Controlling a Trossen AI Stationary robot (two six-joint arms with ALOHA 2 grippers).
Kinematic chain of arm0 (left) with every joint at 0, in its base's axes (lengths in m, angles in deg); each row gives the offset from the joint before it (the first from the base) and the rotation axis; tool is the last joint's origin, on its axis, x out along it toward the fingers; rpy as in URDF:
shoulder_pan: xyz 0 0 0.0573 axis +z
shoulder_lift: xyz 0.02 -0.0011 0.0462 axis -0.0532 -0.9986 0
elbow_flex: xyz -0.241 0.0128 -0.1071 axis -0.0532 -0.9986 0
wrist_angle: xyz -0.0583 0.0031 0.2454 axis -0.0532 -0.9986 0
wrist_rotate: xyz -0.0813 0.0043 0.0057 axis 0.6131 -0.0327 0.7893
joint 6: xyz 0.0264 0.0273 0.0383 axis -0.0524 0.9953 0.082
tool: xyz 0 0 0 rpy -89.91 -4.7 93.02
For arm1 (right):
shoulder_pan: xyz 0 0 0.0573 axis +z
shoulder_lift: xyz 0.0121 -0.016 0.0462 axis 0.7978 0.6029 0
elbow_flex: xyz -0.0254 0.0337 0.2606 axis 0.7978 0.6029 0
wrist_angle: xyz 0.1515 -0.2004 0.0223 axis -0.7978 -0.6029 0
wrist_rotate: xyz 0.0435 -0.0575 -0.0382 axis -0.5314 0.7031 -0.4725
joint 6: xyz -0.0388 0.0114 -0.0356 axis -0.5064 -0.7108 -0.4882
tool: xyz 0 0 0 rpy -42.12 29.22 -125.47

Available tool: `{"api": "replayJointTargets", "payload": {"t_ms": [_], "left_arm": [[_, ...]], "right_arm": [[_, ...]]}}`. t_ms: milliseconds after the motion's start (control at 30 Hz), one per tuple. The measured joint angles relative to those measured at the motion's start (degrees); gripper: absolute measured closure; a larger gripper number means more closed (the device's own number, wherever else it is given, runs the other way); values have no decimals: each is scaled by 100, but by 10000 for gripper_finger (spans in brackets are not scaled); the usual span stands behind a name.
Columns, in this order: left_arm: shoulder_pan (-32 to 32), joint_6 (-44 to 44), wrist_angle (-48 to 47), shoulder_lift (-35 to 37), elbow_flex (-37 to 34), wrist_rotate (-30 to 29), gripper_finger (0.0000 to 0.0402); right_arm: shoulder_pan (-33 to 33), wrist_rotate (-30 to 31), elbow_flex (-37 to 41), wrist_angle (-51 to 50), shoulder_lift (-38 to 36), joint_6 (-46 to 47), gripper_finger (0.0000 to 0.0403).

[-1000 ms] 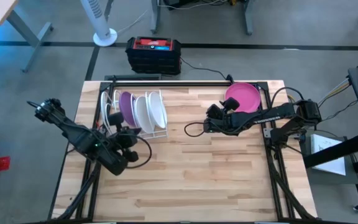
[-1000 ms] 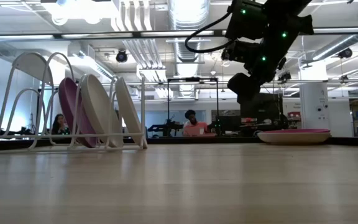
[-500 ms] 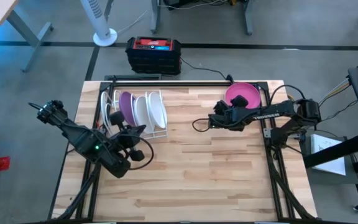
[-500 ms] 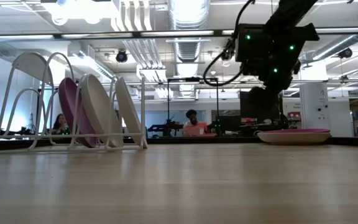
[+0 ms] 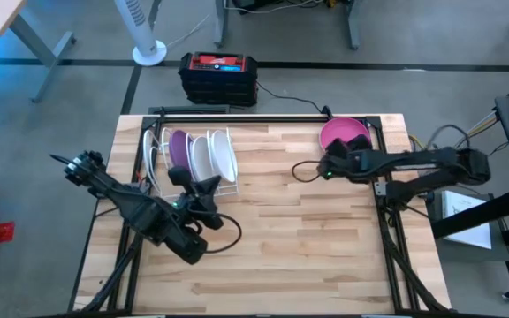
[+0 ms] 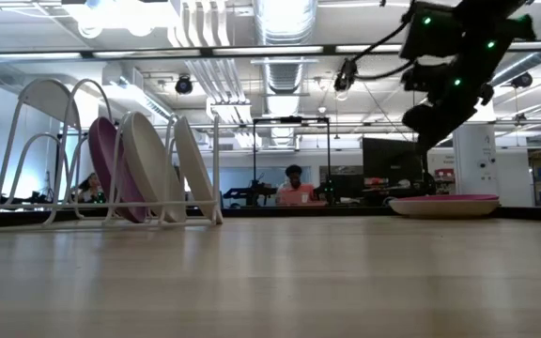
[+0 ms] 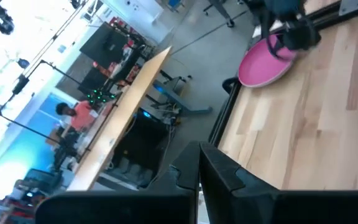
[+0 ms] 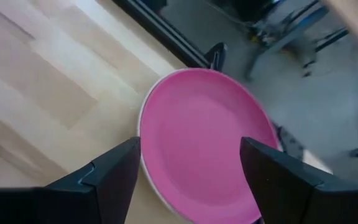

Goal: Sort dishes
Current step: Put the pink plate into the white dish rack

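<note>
Step in hand, judging by the layout: pickup of the loose pink dish, nothing gripped yet. The right hand (image 5: 332,164) hangs above the worktop (image 5: 281,238) at the near-left edge of the pink plate (image 5: 345,134), which lies flat at the far right corner. In the right wrist view its two fingers (image 8: 107,180) are spread wide, either side of the plate (image 8: 205,149), with nothing between them. In the low view the right arm is up in the air, clear of the plate rim (image 6: 444,202).

The left hand (image 5: 203,190) sits just near of the white wire rack (image 5: 162,146) at far left. Its grip is closed: the left wrist view shows dark finger bodies at the bottom, tips together. It carries nothing that I can see.

The rack holds a purple plate (image 5: 178,152) and three white plates (image 5: 213,157) standing on edge, a white one leftmost. The low view shows the same four (image 6: 144,169) leaning in the wires.

Next move, as a guess: the right hand drops, straddles the pink plate's near rim, closes on it and tips it up for carrying to the rack. Needs a low approach, since the plate lies flat and offers only a thin lip. The free rack slots look to be on the left side, between the leftmost white plate and the purple one.
</note>
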Motion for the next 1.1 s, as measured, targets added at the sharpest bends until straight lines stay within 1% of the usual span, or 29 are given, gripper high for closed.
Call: {"api": "replayJointTargets", "payload": {"t_ms": [200, 300, 400, 533, 667, 767, 933, 1100], "left_arm": [[112, 177, -6, -362, 368, -4, 402], [155, 191, -9, -546, 601, -4, 401], [169, 193, -10, -718, 822, 1, 401], [169, 181, 2, -963, 1030, 7, 401], [166, 139, 4, -1219, 1259, 9, 401], [169, 134, 4, -1429, 1462, 9, 401], [175, 158, 8, -1763, 1901, 7, 401], [199, 379, -40, -2137, 2436, 5, 401]], "right_arm": [[-288, -711, 290, 113, -1006, 13, 138], [-382, -736, 446, 219, -1293, -11, 142], [-437, -748, 542, 233, -1410, -29, 144], [-594, -863, 572, 239, -1345, -41, 141], [-989, -1490, 564, 245, -1164, -143, 141], [-1313, -1746, 566, 378, -996, -424, 146], [-1684, -1919, 568, 844, -662, -877, 153], [-1701, -1913, 568, 1088, -437, -1034, 159]]}}
